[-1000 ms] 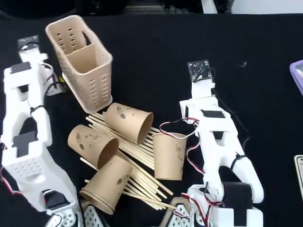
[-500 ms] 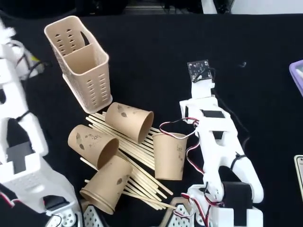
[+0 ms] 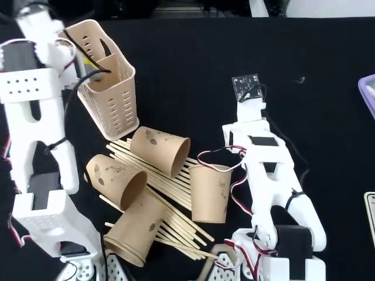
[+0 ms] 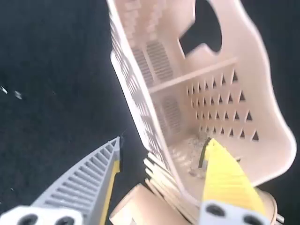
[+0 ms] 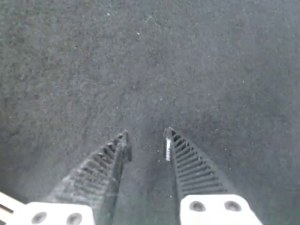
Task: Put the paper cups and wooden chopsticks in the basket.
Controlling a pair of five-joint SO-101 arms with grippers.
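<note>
So the left arm swung up from low at the table's left side, and the left gripper is now up at the beige basket, which looks nudged and tipped a bit. The lowest cup shifted slightly too. The right arm hasn't budged.

High view: all four paper cups are outside the basket, piled on the wooden chopsticks. One cup lies just below the basket, another to its left, the lowest cup nearest the arm bases, and a fourth touches the right arm's cable. A purple thing pokes in at the edge of the black table, well apart.

Left wrist view: the gripper is spread wide and straddles the basket's side wall, with the yellow finger inside a compartment and the grey finger outside. My guess is it's set to pinch that wall and steady or move the basket, since nothing is loaded yet.

Right wrist view: the right gripper has a narrow gap, holds nothing, and hangs over bare table.

The sticks are pinned under the cups, so the cups probably go first.
</note>
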